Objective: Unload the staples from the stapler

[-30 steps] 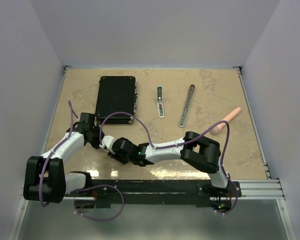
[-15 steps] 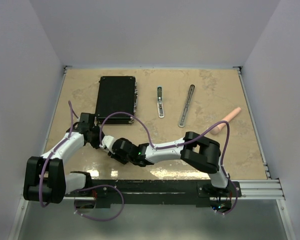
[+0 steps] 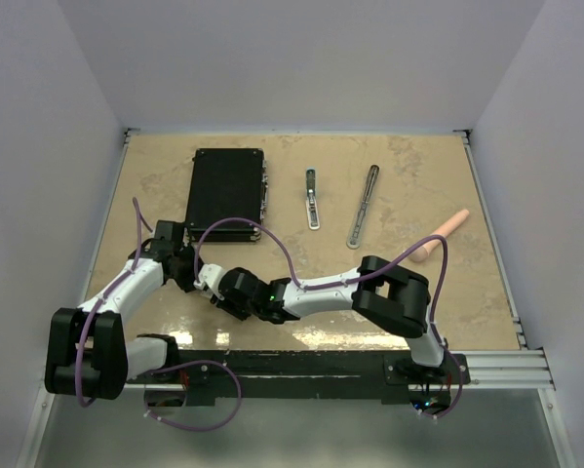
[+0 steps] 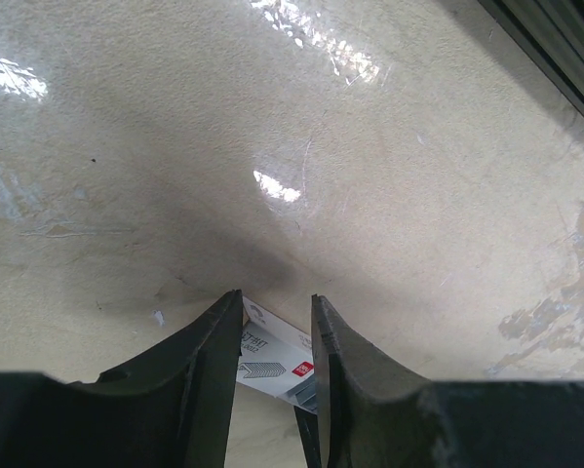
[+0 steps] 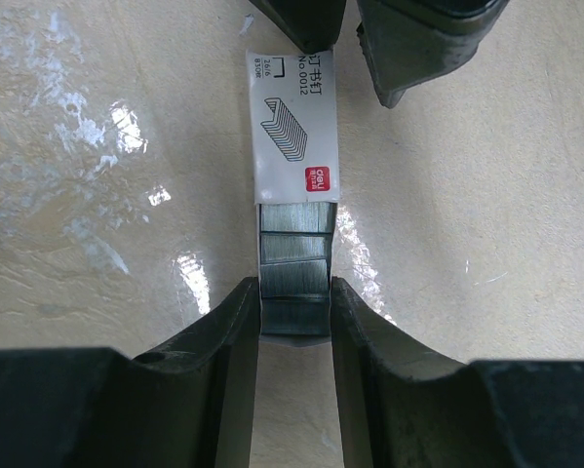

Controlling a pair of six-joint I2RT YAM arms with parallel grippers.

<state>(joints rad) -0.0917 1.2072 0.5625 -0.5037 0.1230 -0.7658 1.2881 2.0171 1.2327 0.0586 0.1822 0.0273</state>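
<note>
The stapler lies apart at the back of the table as a short dark-tipped bar (image 3: 312, 200) and a longer loop-ended rail (image 3: 363, 205). The staples (image 5: 294, 258) are grey blocks in a tray that sticks out of a small white printed staple box (image 5: 293, 127). My right gripper (image 5: 293, 288) is shut on the outer end of the staples. My left gripper (image 4: 277, 302) is part open at the other end of the white box (image 4: 267, 353), not yet shut on it. Both grippers meet low over the table at the near left, the left (image 3: 196, 276) against the right (image 3: 218, 286).
A flat black case (image 3: 226, 193) lies at the back left, just behind the left arm. A pink cylinder (image 3: 442, 236) lies at the right. The table's near edge rail (image 3: 369, 363) runs below the arms. Purple cables loop over both arms.
</note>
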